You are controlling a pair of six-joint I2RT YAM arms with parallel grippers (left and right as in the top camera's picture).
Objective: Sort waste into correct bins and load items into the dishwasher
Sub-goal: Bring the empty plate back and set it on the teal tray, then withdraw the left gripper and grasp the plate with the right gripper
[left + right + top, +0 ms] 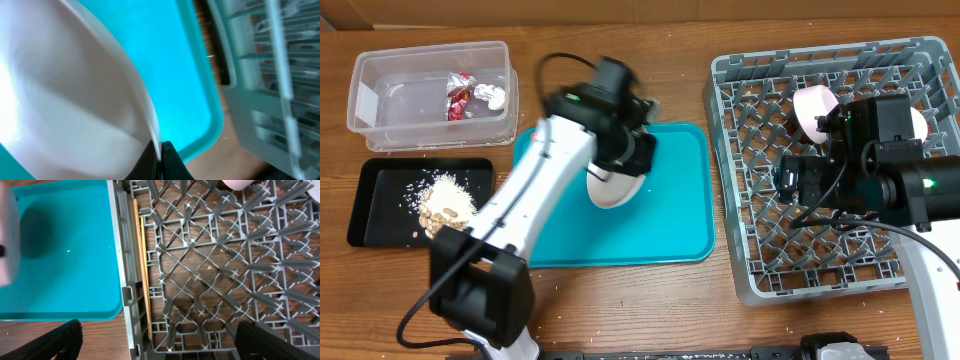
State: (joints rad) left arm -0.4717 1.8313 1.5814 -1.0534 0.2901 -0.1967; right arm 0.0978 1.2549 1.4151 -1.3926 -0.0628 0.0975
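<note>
My left gripper (pixel 161 152) is shut on the rim of the white plate (pixel 65 95) and holds it tilted over the teal tray (pixel 670 215); from overhead the plate (pixel 613 189) shows under the left wrist. My right gripper (pixel 160 340) is open and empty above the grey dish rack (pixel 740 180). The wooden chopsticks (pixel 143 265) lie inside the rack along its left wall. A pale pink bowl (pixel 815 110) stands in the rack's far part. The clear tub (pixel 380 120) holds red and silver wrappers (pixel 460 96). The black tray (pixel 380 185) holds crumbly scraps (pixel 442 203).
The teal tray (pixel 195 75) lies between the bins and the rack, its right edge close to the rack wall (pixel 120 245). Another pale cup (pixel 919 122) shows in the rack behind the right arm. Small crumbs dot the wooden table (pixel 650 310).
</note>
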